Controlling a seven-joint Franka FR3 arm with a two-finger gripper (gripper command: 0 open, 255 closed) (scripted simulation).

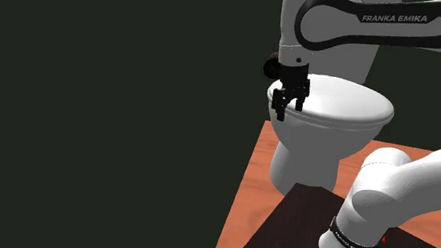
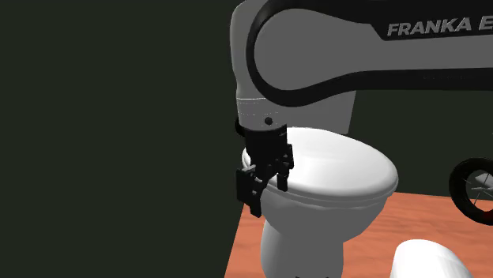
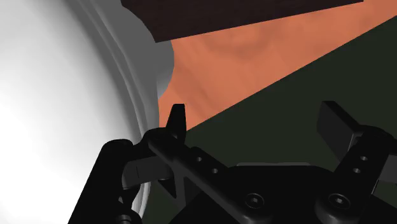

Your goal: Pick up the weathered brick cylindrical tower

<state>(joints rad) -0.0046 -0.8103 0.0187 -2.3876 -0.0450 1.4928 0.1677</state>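
My black gripper point(image 1: 288, 104) hangs pointing down at the left edge of a white toilet point(image 1: 344, 110) whose lid is closed. In the second exterior view the gripper point(image 2: 264, 186) sits just off the lid's rim point(image 2: 332, 170), on that view's left. In the wrist view the gripper point(image 3: 257, 121) is open, its fingers point(image 3: 176, 119) well apart with nothing between them. The toilet lid point(image 3: 57, 95) curves past one finger, and the floor lies below.
An orange-brown wooden floor point(image 1: 251, 196) ends at a dark wall point(image 1: 92, 111). My dark stand point(image 1: 296, 225) is beside the toilet base point(image 1: 292, 166). A black wheel-like ring point(image 2: 474, 189) shows at the second exterior view's right. A dark round object point(image 1: 270, 65) lies behind the gripper.
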